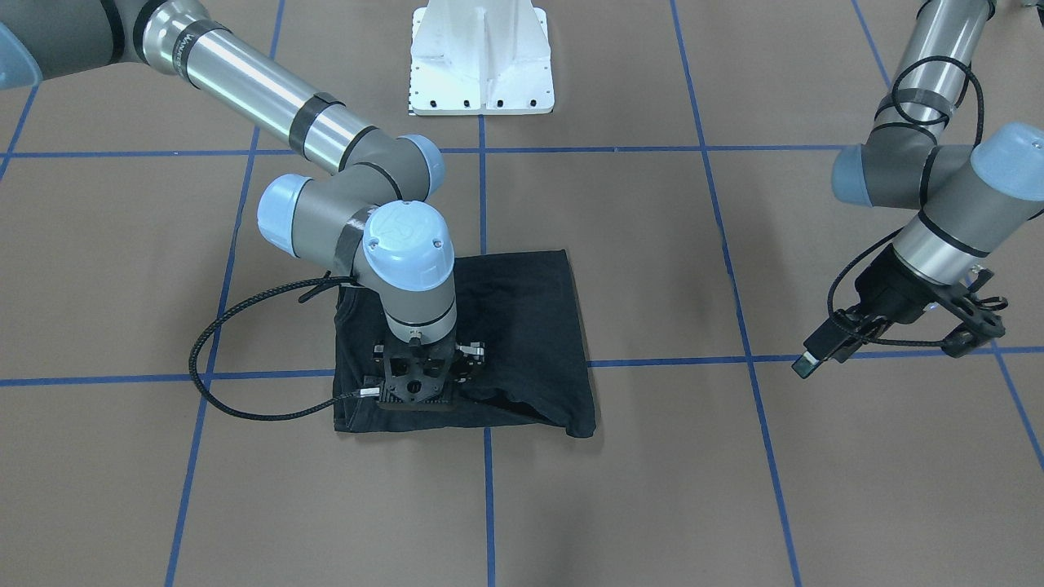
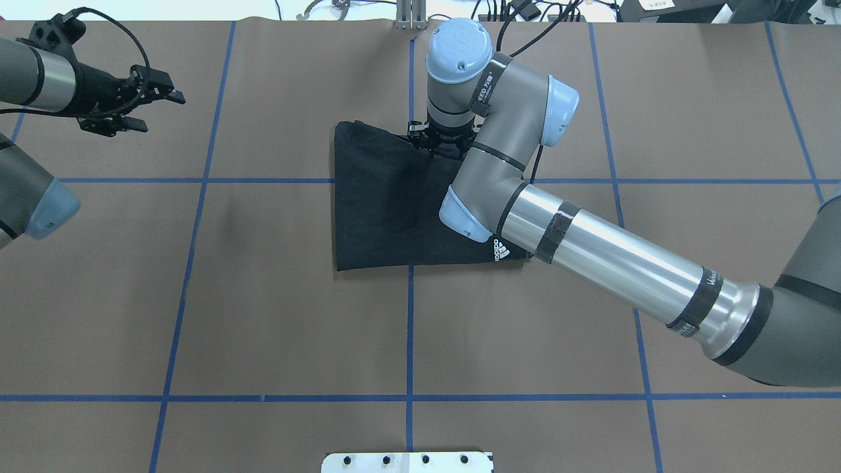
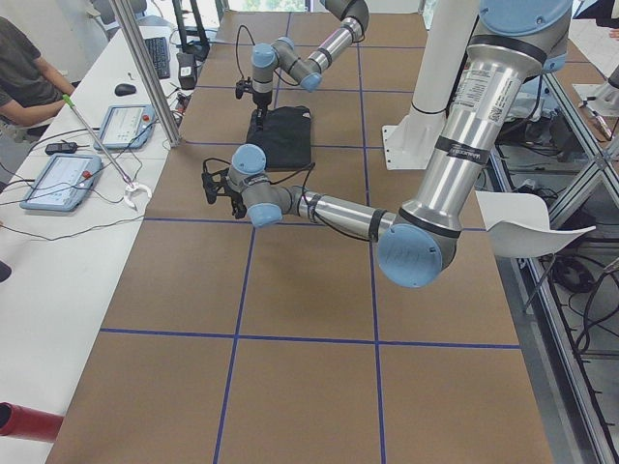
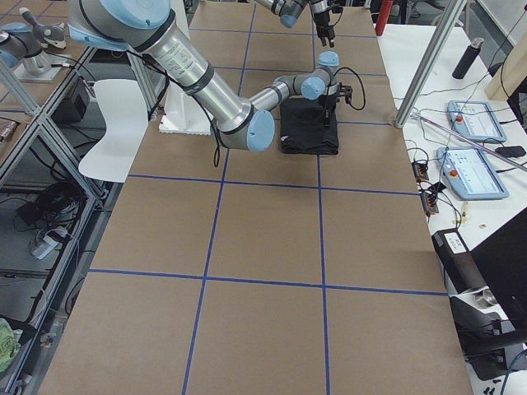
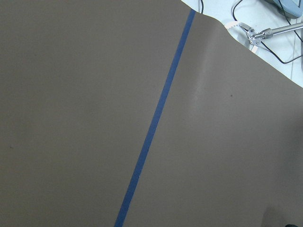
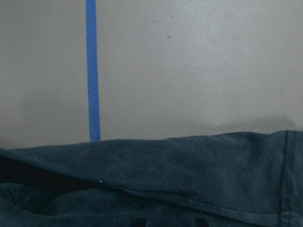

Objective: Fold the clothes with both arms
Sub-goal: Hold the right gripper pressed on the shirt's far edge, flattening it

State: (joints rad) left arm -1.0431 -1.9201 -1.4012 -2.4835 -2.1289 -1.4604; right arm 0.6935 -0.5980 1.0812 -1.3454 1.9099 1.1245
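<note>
Overhead exterior shows one T-shirt [image 2: 381, 210], two arms [image 2: 33, 82] [image 2: 611, 263].

In the overhead view, the T-shirt [image 2: 381, 210] lies mid-frame on the table [image 2: 263, 315], with the right gripper [image 2: 431, 139] at its upper edge and the left gripper [image 2: 161, 113] at the frame's upper left.

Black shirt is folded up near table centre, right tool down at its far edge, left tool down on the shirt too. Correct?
Not quite. The left tool is not on the shirt: the overhead exterior view shows it off to the side, above bare table, well apart from the cloth. The rest stands: the shirt is folded and the right tool is down at its far edge.
</note>
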